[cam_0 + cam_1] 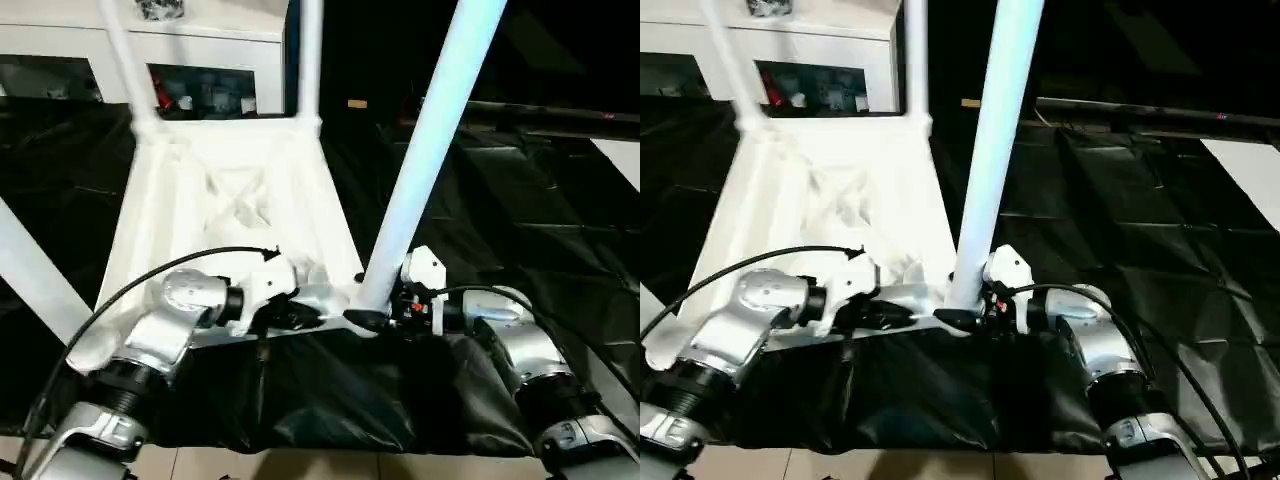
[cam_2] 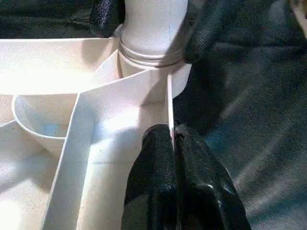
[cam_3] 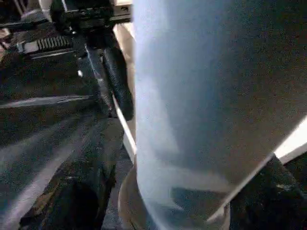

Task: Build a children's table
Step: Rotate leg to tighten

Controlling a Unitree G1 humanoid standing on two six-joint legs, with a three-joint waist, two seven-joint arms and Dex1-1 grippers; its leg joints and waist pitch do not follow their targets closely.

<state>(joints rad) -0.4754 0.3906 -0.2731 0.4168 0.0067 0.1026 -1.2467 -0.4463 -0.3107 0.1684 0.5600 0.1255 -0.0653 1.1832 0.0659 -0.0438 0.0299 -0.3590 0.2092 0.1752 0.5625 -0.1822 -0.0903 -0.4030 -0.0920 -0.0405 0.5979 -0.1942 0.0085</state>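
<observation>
No readable text anywhere in this one

Looked over the white plastic table (image 1: 225, 190), its legs (image 1: 432, 140), the black sheet (image 1: 520, 230) underneath and the cabinet (image 1: 200, 45) at the back: no labels, brand marks, numbers or signs I can make out. Stuff behind the cabinet glass is too small and blurry to read.

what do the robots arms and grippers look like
Both forearms are rounded silver metal with black ribbed joints near the body. The left arm has a thin black cable looping over it; the right arm carries a black cable too. Each wrist has a white plastic block. The left gripper and right gripper have two glossy black fingers.
</observation>
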